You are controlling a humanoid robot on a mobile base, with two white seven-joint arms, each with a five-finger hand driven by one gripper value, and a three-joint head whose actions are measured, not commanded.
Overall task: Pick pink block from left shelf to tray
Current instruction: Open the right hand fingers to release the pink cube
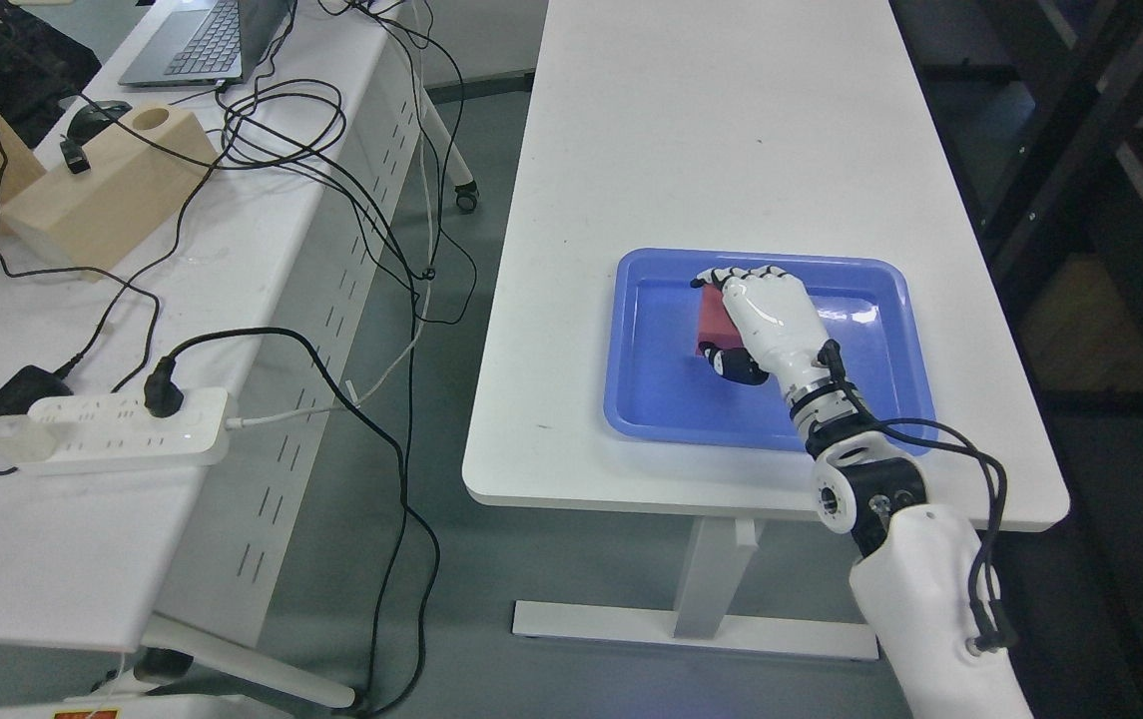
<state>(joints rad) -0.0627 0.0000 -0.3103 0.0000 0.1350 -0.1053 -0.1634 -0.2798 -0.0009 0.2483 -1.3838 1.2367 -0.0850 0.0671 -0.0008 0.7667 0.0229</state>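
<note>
Pink block (710, 322) sits low inside the blue tray (651, 399), the right hand (763, 322) curled around it, fingers pinching its sides, apparently for setting it down.

Table (711, 120) bare beyond tray (651, 419); tray rim sole obstacle

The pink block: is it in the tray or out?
In: the pink block lies within the blue tray, with the right hand closed on it.
</note>
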